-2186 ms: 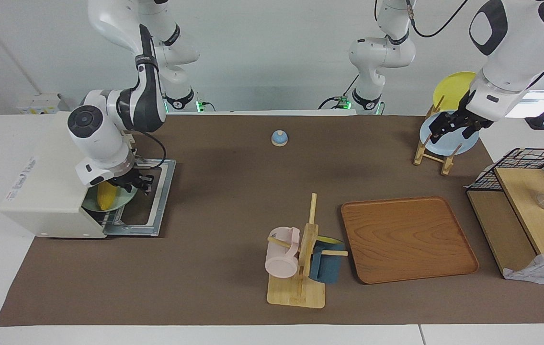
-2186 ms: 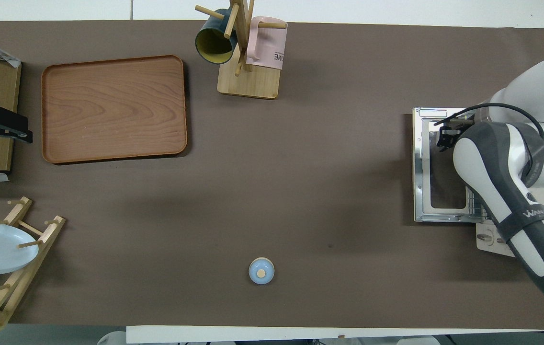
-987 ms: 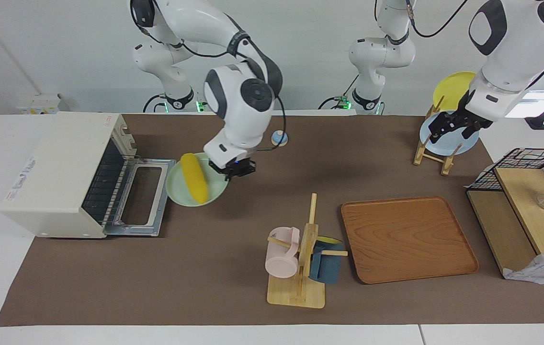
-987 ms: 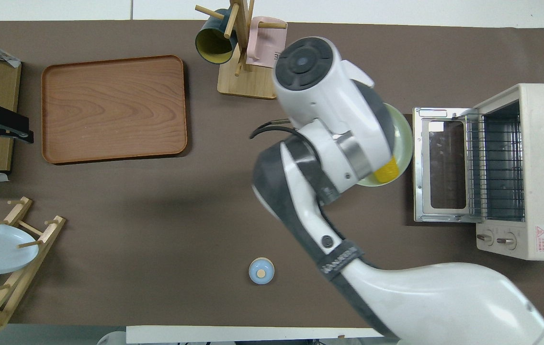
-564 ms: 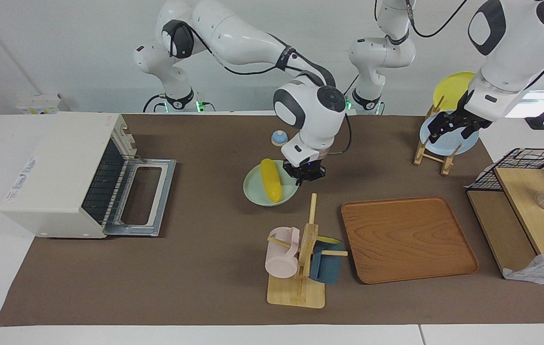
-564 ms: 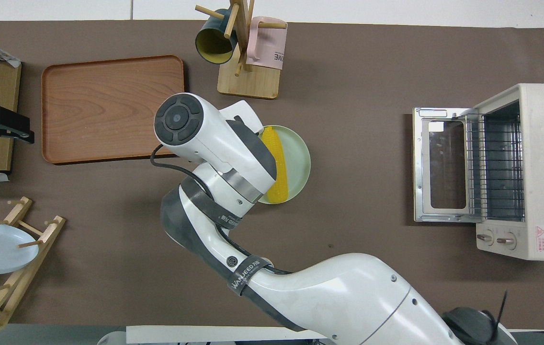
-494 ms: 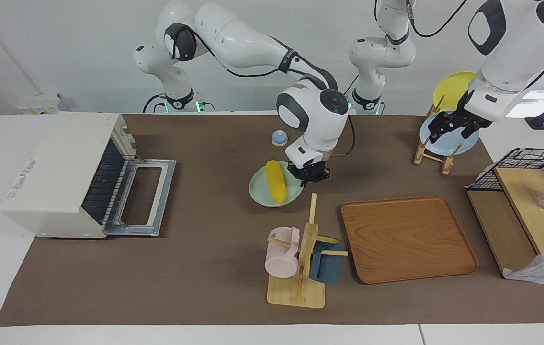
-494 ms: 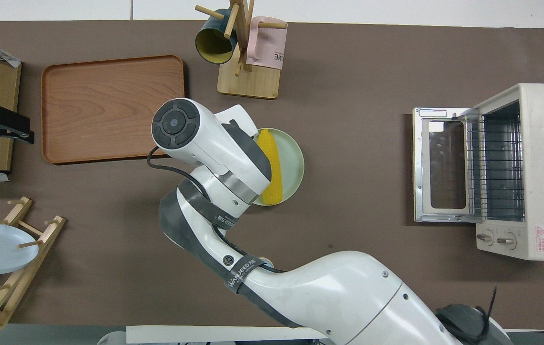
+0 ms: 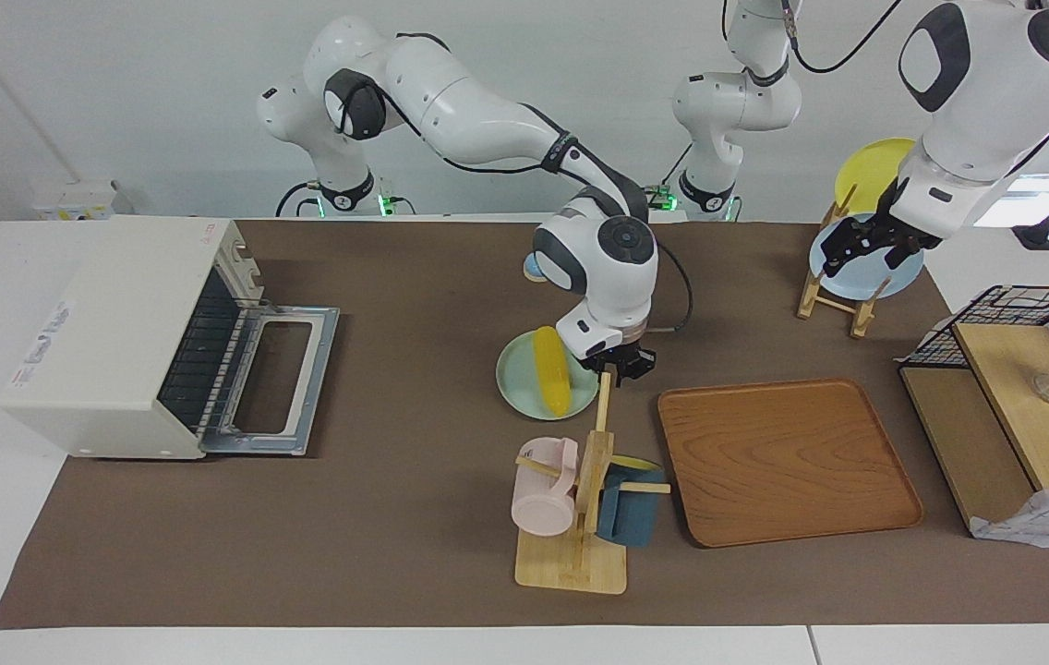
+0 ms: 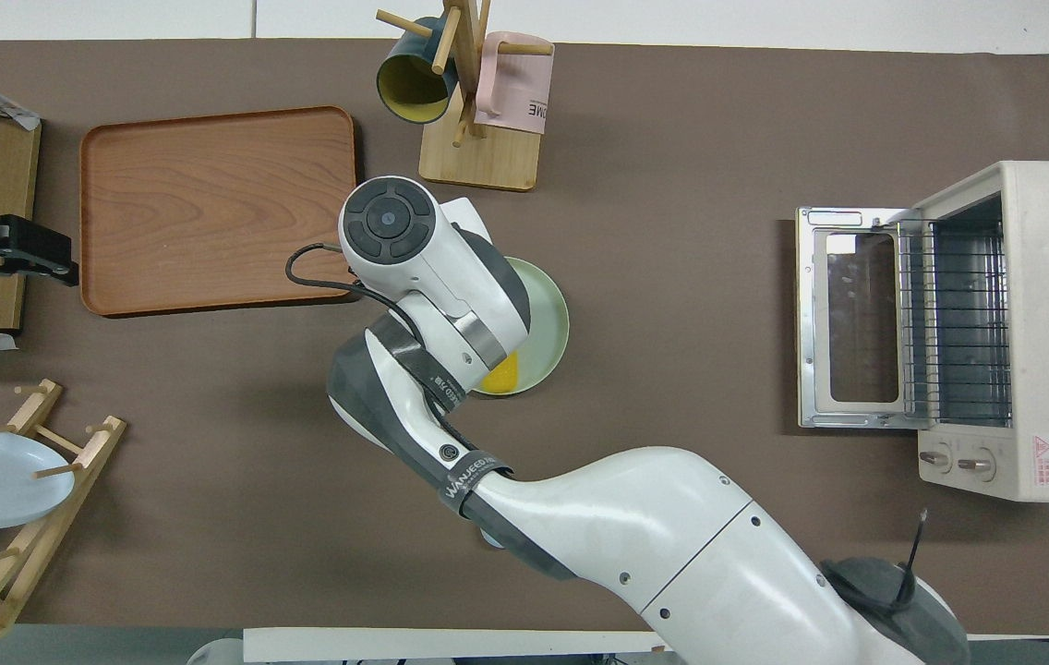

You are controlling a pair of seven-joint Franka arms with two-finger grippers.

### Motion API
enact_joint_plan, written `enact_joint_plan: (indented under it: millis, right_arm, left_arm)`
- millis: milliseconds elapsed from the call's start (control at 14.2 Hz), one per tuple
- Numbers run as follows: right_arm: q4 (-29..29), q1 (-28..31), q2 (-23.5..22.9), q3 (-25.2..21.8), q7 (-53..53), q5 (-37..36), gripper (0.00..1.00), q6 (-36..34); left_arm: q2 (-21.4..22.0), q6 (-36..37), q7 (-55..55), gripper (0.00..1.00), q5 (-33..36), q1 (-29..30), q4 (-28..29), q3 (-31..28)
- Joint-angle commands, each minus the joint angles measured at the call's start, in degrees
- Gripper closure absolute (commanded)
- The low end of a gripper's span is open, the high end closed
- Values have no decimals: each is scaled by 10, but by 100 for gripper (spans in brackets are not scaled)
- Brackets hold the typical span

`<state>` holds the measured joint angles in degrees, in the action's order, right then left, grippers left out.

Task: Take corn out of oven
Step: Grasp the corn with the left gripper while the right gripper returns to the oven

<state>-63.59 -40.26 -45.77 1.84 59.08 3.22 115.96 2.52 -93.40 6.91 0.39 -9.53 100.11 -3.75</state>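
The yellow corn point(image 9: 550, 371) lies on a pale green plate point(image 9: 524, 379), out of the oven. My right gripper point(image 9: 621, 362) is opening to let go of the plate's rim, and the plate rests on the brown mat, beside the wooden tray point(image 9: 783, 462) and close to the top of the mug tree's post point(image 9: 605, 392). In the overhead view my right wrist covers most of the corn point(image 10: 501, 377) and part of the plate point(image 10: 548, 323). The white oven point(image 9: 118, 323) stands at the right arm's end of the table, its door point(image 9: 280, 379) folded down and its rack bare. My left gripper point(image 9: 866, 242) waits by the wire basket shelf.
A mug tree point(image 9: 580, 503) holds a pink mug and a dark blue mug. A dish rack point(image 9: 834, 296) holds a pale blue plate point(image 9: 885, 272) and a yellow plate point(image 9: 871, 166). A wire basket shelf point(image 9: 1014, 388) stands at the left arm's end.
My right gripper has carried the plate with the corn out of the oven and across the mat toward the tray, lowering it beside the mug tree. The left arm has barely moved.
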Motion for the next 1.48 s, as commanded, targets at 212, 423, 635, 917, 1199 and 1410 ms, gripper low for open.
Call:
enact_joint_plan:
  millis: [212, 423, 635, 917, 1199, 1410]
  right_arm:
    - [-192, 120, 218, -1, -147, -31, 40, -86]
    - [-391, 204, 336, -1, -264, -31, 52, -32]
    - [-519, 276, 374, -1, -380, -31, 83, 52]
    - [-551, 311, 341, -2, -428, -84, 99, 90]
    - [-551, 327, 307, -2, -430, -138, 100, 111]
    - [-551, 327, 305, -2, -429, -189, 100, 104]
  left_arm:
    - [-2, -295, 236, 0, -1, -192, 217, 12]
    - [-103, -395, 373, 0, -1, -304, 173, 12]
    - [-220, -412, 460, 0, -1, -360, 76, 11]
    - [-243, -429, 454, 84, 2, -354, 70, 12]
    - [-234, -368, 439, 100, 1, -336, 42, 7]
    - [-177, -278, 341, 100, 4, -265, 65, 6]
